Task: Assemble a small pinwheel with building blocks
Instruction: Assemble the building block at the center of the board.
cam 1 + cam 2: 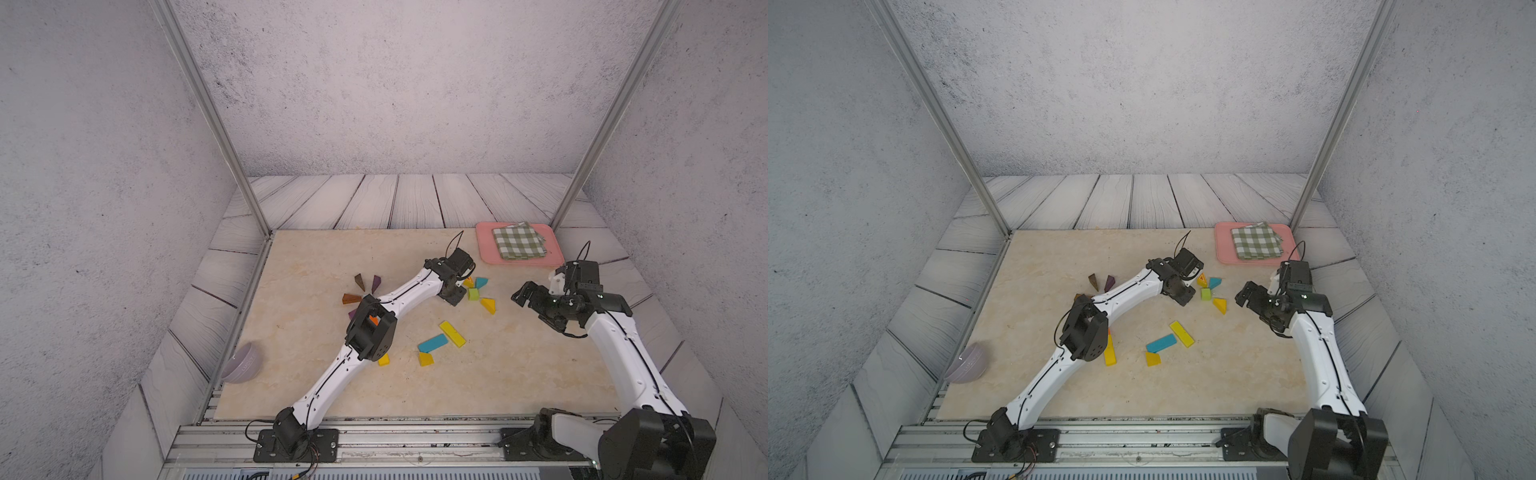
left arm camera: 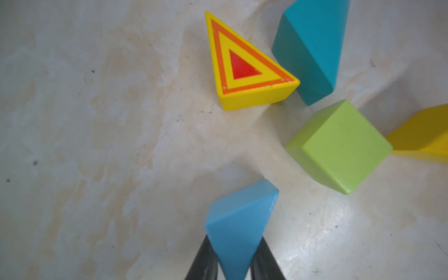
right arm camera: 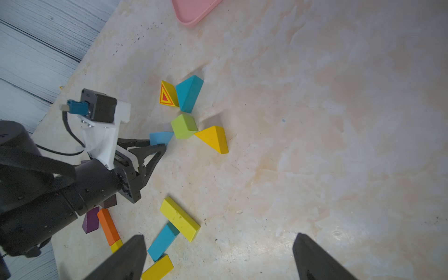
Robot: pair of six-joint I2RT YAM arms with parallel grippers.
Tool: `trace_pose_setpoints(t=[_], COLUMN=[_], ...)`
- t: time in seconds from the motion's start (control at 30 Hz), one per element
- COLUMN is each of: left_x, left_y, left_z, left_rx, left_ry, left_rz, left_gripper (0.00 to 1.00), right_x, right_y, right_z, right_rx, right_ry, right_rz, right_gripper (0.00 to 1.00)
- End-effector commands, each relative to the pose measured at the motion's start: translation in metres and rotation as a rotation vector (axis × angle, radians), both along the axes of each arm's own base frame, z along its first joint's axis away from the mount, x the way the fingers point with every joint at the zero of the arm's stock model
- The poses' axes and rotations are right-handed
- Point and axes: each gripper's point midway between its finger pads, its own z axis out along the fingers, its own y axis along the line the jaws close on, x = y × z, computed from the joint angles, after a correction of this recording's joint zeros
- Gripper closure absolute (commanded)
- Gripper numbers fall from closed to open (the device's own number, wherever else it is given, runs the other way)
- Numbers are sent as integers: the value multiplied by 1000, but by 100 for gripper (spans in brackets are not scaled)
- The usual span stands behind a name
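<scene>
Front rail, then our marbled tabletop between grey walls.
Our left gripper pinches a blue triangle just beside the green cube mid-table; our right gripper gapes empty over open tabletop; a pink tray hugs the far edge.

Both top views are looking steeply down from high above the base rail, taking in the whole worktop up to the back wall. The left wrist camera is hovering very near, facing down past its jaws onto the green cube and the light-blue triangle. The right wrist camera is looking from farther back, sharing the same green cube and its neighbours.
</scene>
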Motion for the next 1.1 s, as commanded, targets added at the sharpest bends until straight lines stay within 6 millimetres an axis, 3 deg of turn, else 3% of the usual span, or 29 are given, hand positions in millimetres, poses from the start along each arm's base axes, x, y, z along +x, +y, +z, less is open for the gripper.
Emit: trace_pose_setpoints(t=[0.0,0.27,0.4,0.57,1.07], left_x=[-5,1,1,1,7], left_y=[7,-4,-1,4,-3], left_z=[-24,-19,-24,-29,-21], left_rx=[65,27,52,89,54], left_ry=[26,6,2,-7,-34], left_rz=[-34,-34,-51,-72,-88], left_gripper=[75,75,75,67,70], right_x=[1,1,2,2,2], right_y=[1,3,3,3,4], right_z=[-6,-7,-8,-9,-9], right_rx=[19,30,32,36,41], right_ry=[18,15,15,17,15], right_rz=[-3,0,3,0,3], right_gripper=[1,1,1,1,1])
